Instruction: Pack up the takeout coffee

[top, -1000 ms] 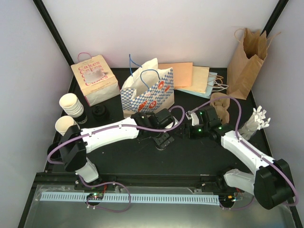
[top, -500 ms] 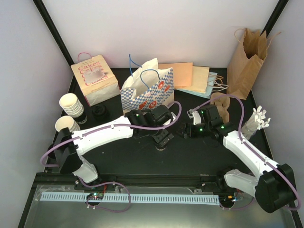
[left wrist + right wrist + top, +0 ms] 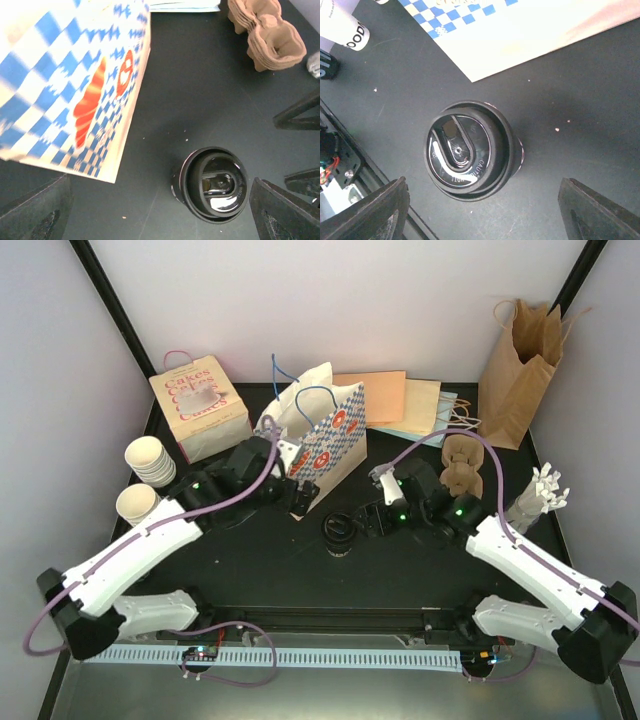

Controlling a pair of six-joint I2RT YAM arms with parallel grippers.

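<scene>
One lidded coffee cup (image 3: 340,532) stands upright near the middle of the black counter (image 3: 250,570), just in front of the blue-checked paper bag (image 3: 318,435) but not touching it, and neither arm is gripping it. The right tool (image 3: 377,519) sits just to the cup's right with its fingers spread and nothing between them. Its wrist view looks almost straight down on the black lid (image 3: 462,152), sip flap and all, so my guess is it's lined up to grab the cup by the sides. The left tool (image 3: 300,498) is wide open too, moving near the bag's front corner. I read that as being there to steady the bag or hold its mouth open while the other arm does the lifting, but that's only a hunch. The bag stands upright with its top open, which makes it the obvious place for the cup to go. The spares are well out of the way at the left edge: a stack of cream ribbed cups (image 3: 150,462) and another stack in front of it. A molded cardboard cup carrier (image 3: 460,465) sits behind the right arm, and it could be part of the packing too. A Cakes box (image 3: 200,405) stands back left and a brown paper bag (image 3: 518,360) back right. So the lid's on and the cup's not packed yet.
</scene>
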